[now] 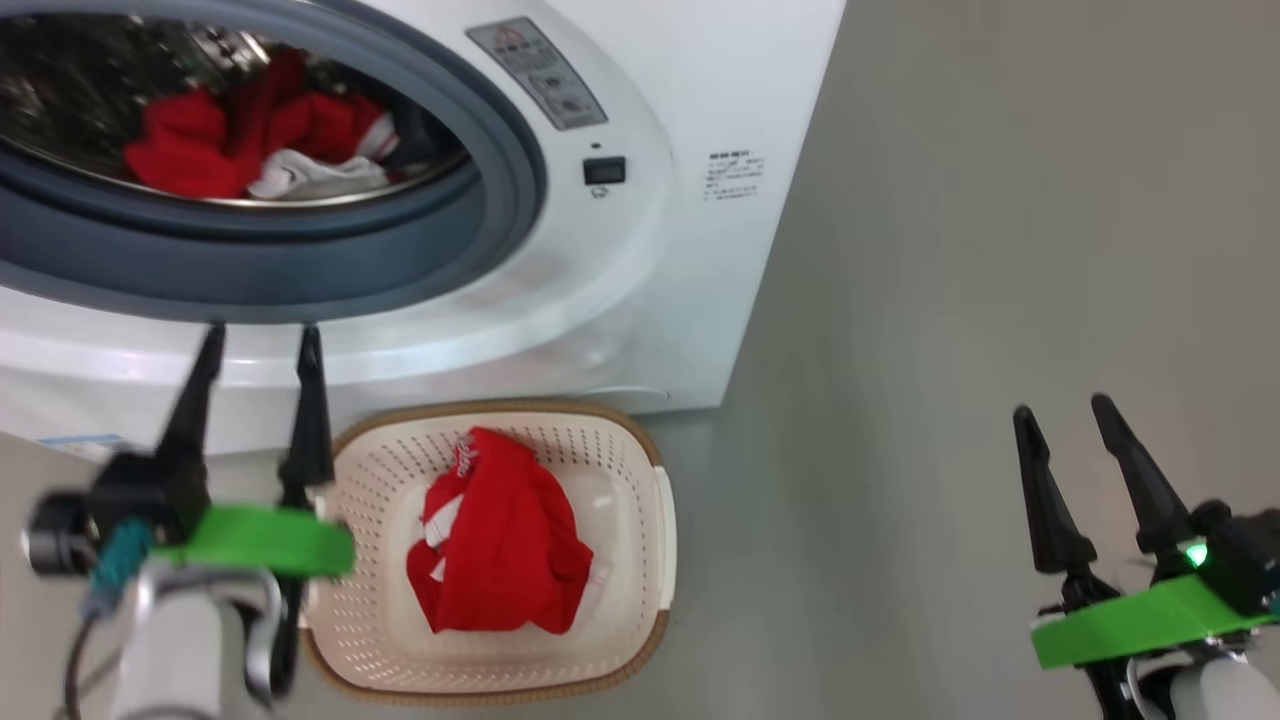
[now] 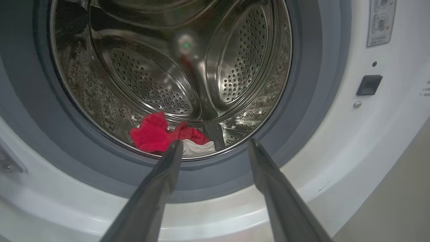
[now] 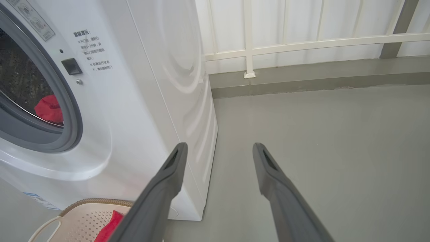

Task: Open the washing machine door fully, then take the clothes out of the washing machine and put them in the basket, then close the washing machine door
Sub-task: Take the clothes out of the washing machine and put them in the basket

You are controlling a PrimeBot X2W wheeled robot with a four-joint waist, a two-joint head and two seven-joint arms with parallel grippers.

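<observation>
Hovering at drum [image 2: 151,84] with left gripper [image 2: 215,143] open, empty, right gripper [image 1: 1060,408] open too. Aim for clothes [image 2: 151,136] at six o'clock; clear gasket [image 2: 215,178], pinch deep into bunch.

Glossy white for the washing machine [image 1: 700,80], with a grey label [image 1: 537,72] at 12 o'clock of the head view and small dark print on its side. Grey-blue for the gasket [image 1: 300,270]; shiny steel dotted with rows of holes for the drum [image 2: 151,84]. Bright red with white patches for the clothes [image 1: 250,140] at 11 o'clock, and the same red with white trim for the garment [image 1: 500,550] at 6 o'clock. Cream-white, perforated, with a brown woven-look rim, for the basket [image 1: 662,520]. Dark fingers above bright green bands on the left gripper [image 1: 262,335] and right gripper [image 1: 1062,408]. Plain grey for the floor [image 1: 950,300].
</observation>
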